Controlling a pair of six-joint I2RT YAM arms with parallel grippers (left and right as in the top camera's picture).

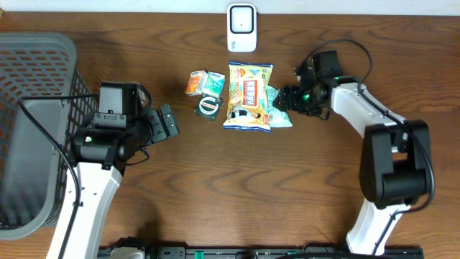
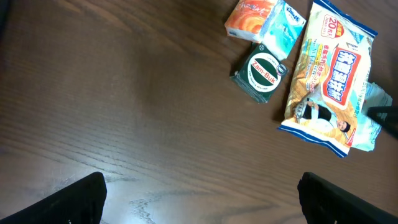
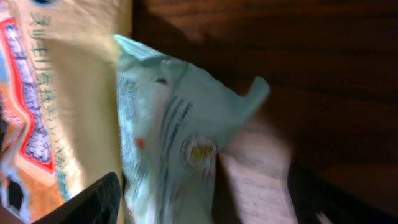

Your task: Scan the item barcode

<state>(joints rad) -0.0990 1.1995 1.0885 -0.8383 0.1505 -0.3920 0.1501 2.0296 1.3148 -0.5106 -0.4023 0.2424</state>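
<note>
Right gripper (image 1: 285,98) sat jaws wide, straddling pale green packet (image 3: 168,124) tucked against wipes pack (image 1: 249,93); likely lining up a pick for scanner (image 1: 241,27). Left gripper (image 1: 167,122) wide, empty, parked left.

The table (image 1: 287,180) is dark wood, smooth, with visible grain and a soft sheen. The wipes pack (image 1: 249,95) is glossy printed film. The green packet (image 3: 168,143) is thin, crinkled film. The far-edge scanner (image 1: 241,27) is smooth white plastic. The left-edge basket (image 1: 29,50) is matt grey plastic lattice.
</note>
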